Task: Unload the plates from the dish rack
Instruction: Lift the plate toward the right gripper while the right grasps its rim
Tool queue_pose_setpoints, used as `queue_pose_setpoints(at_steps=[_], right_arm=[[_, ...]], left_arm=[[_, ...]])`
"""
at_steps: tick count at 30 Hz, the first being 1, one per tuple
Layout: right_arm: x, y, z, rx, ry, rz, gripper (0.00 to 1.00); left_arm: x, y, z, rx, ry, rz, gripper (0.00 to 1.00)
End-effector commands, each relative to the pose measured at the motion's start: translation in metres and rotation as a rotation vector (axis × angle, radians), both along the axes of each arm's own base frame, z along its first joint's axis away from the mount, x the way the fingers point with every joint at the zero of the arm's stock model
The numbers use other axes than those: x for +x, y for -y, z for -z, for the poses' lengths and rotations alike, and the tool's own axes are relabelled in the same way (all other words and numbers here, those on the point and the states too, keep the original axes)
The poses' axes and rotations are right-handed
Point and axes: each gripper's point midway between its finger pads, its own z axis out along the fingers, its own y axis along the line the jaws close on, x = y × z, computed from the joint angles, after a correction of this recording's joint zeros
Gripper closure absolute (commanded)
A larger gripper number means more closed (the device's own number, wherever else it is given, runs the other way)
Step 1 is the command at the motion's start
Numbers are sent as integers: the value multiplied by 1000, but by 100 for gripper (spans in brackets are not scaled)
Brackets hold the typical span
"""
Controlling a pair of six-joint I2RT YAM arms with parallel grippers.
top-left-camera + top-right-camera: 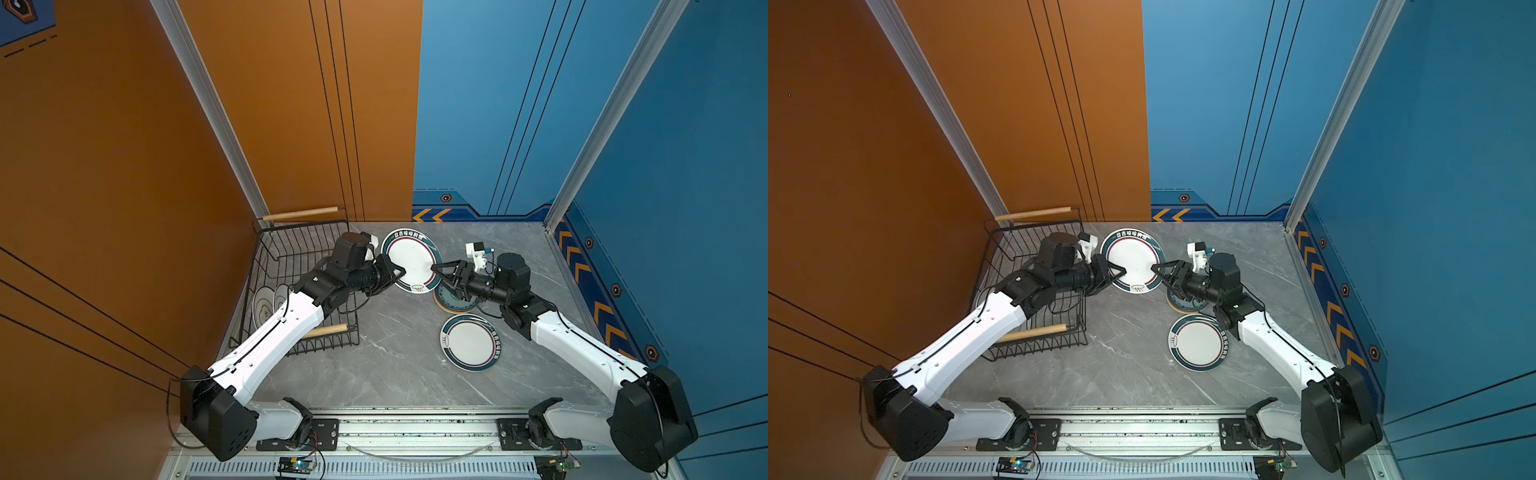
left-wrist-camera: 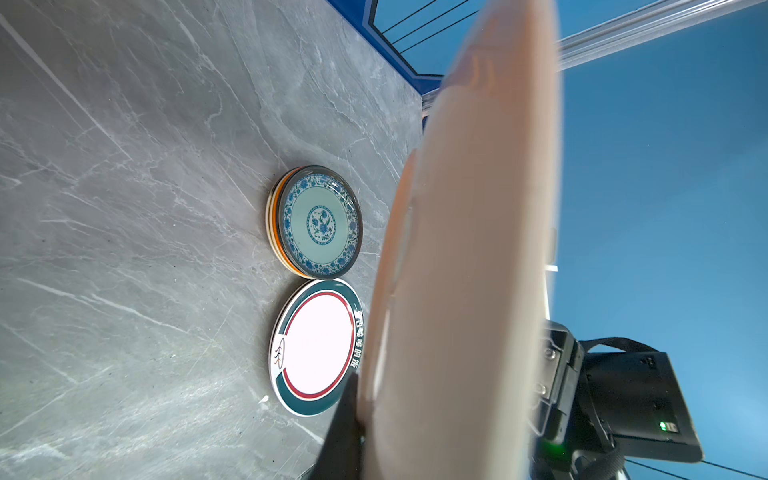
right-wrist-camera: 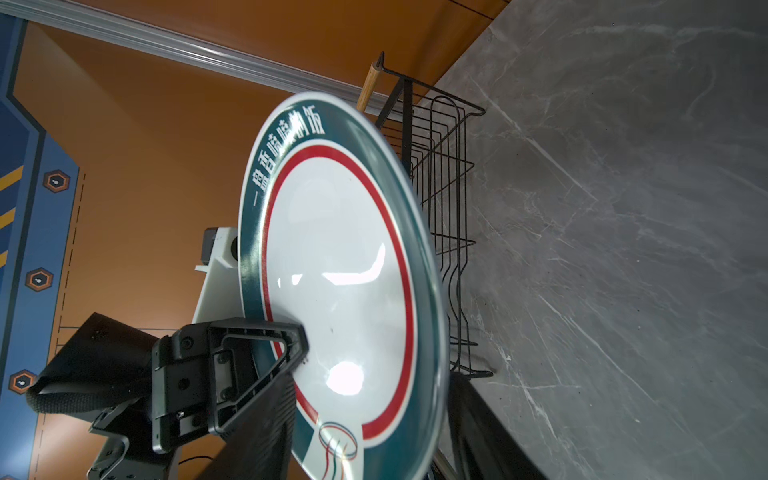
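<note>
Apparent handover just beside the dish rack (image 1: pixel 301 235): the left tool (image 1: pixel 401 272) is clenched on one rim of a large plate (image 1: pixel 411 259) raised off the desk (image 1: pixel 395 365). The right tool (image 1: pixel 436 270) straddles the opposite rim, grip not discernible. Risk: if the left tool releases before the right pinches firmly, the plate may slip and drop.

In both top views the left arm (image 1: pixel 282 328) covers much of the dish rack (image 1: pixel 301 239), so the plates (image 1: pixel 264 307) inside cannot be counted. The held plate (image 2: pixel 457 270) is blurred in the left wrist view.
</note>
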Motion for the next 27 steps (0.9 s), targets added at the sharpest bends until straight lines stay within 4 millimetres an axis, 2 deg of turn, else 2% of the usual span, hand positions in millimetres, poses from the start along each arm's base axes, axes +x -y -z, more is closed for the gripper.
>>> queue_pose_setpoints(at_steps=[1,5,14,16,20,27], right_arm=[[1,-13,-29,103,56,-47,48],[2,-17,-28,114,58,-58,54],[2,-18,-29,129,68,-63,82],[2,-17,-27,133,60,-60,87],[4,-15,-25,142,53,-56,99],[7,-5,-19,105,41,-37,100]], left_arm=[[-3,17,-19,-75,52,57,100],[-4,26,-20,-109,47,87,100],[-3,36,-4,-119,3,120,96],[-3,36,-2,-113,5,121,90],[-2,31,4,-70,7,112,65],[-4,15,6,-8,23,98,45]])
